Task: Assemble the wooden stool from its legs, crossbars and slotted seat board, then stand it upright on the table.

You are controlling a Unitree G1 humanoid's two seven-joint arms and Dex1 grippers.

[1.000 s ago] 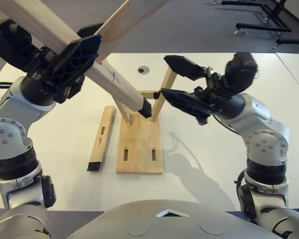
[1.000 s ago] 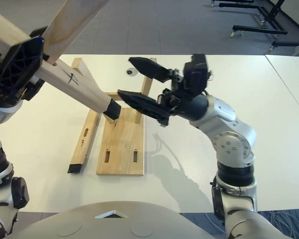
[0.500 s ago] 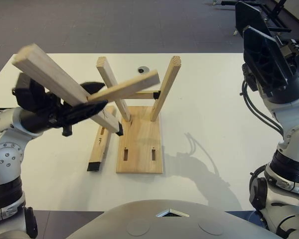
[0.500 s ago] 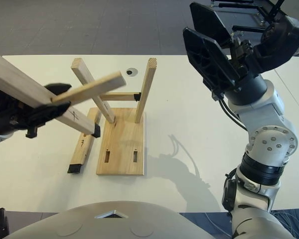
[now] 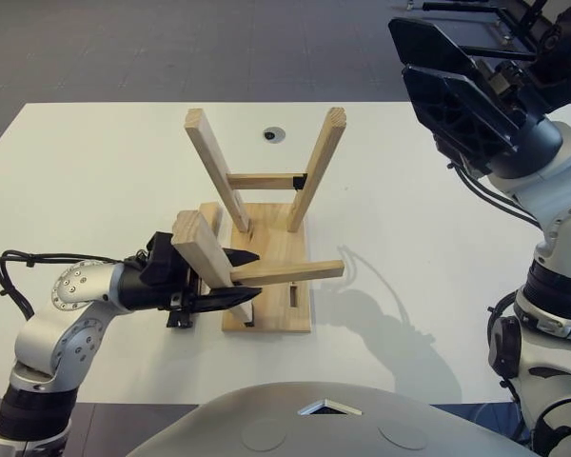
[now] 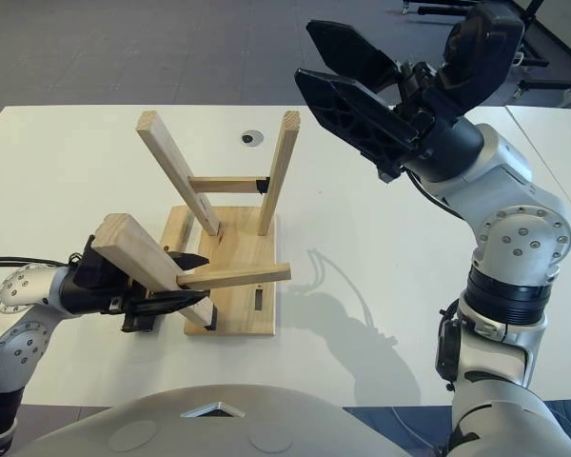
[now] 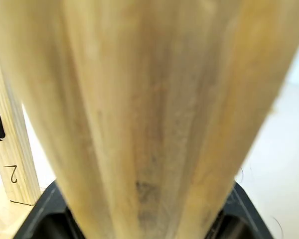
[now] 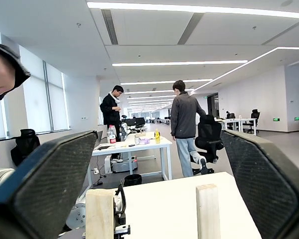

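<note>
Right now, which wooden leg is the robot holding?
The tilted leg nearest the robot, in the left gripper, crossbar sticking out. Two more legs stand in the seat board, untouched.

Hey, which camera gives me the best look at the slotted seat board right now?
The left eye view: the seat board lies flat, its outline and one slot clear, though the left hand and its held leg cover the near left part. The right eye view shows much the same. The wrist views face other parts.

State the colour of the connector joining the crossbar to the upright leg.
Black connector, clearest in the left eye view.
</note>
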